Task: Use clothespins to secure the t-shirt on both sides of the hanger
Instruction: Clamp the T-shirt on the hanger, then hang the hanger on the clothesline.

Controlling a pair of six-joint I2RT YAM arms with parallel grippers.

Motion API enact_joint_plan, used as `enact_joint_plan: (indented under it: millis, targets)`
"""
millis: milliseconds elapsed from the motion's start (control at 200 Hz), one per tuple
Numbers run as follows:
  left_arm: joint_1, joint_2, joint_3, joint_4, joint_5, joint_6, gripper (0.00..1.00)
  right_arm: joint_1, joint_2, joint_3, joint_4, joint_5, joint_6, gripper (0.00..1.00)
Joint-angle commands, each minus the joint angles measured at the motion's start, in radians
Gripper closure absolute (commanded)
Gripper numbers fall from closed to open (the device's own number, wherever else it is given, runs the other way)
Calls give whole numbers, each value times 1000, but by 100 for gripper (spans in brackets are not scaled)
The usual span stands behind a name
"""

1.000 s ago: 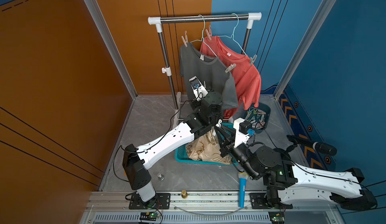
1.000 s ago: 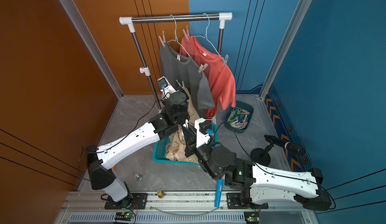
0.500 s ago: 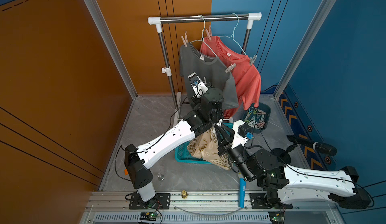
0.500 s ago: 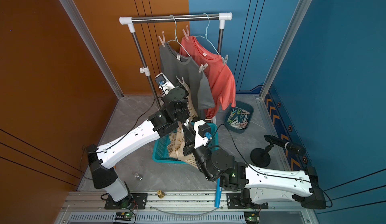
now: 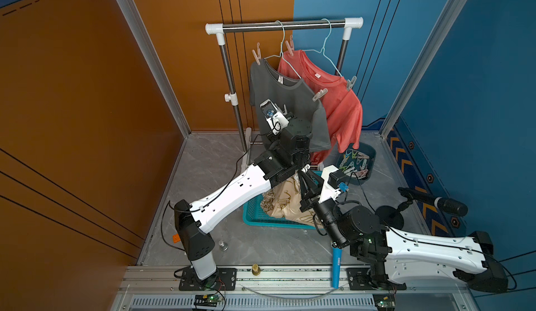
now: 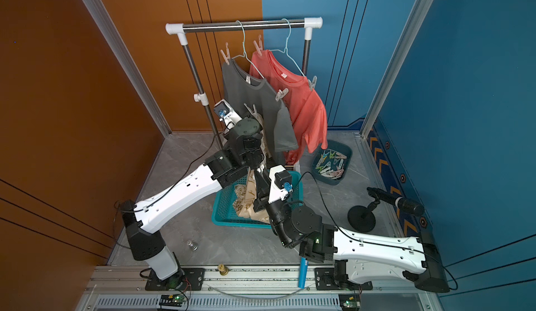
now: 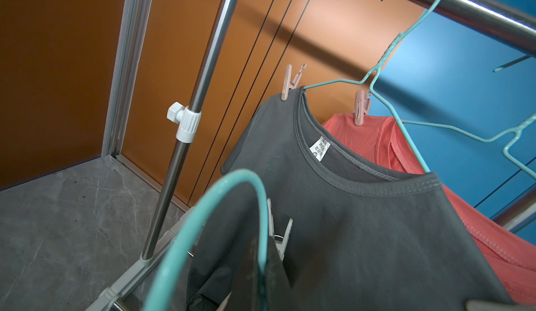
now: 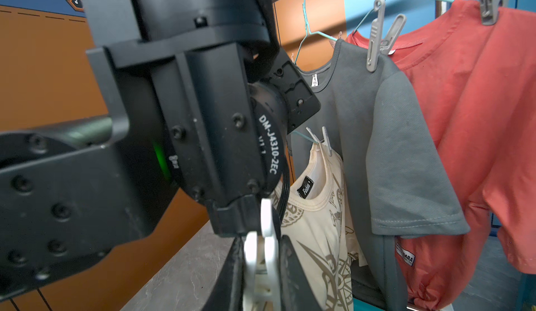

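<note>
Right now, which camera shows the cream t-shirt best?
The right wrist view: the cream t-shirt hangs close, with its collar label and compass print clear. In both top views it is small, crumpled and half hidden. I can't spot it in the left wrist view.

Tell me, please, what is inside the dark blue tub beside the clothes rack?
A loose heap of pastel clothespins fills the tub. The hem of the coral t-shirt hides one corner, and the tub's floor under the pins cannot be seen.
</note>
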Motion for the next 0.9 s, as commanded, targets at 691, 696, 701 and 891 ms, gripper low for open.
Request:
enact_joint_plan:
  millis: [691,696,701,891]
  targets:
    - [337,-296,-293,-41,1012,-137,99,-174,-462,145,-660,-128,52,39]
    - [339,-298,-292,-45,1019,-132,99,-180,-461,147,-667,-128,55,39]
    - [341,-299,-289,-49,1025,-128,99,-185,-460,151,-673,-128,58,39]
    - [422,-397,-264,-182,1298,-9,98,-431,-352,249,-913,-437,190,37]
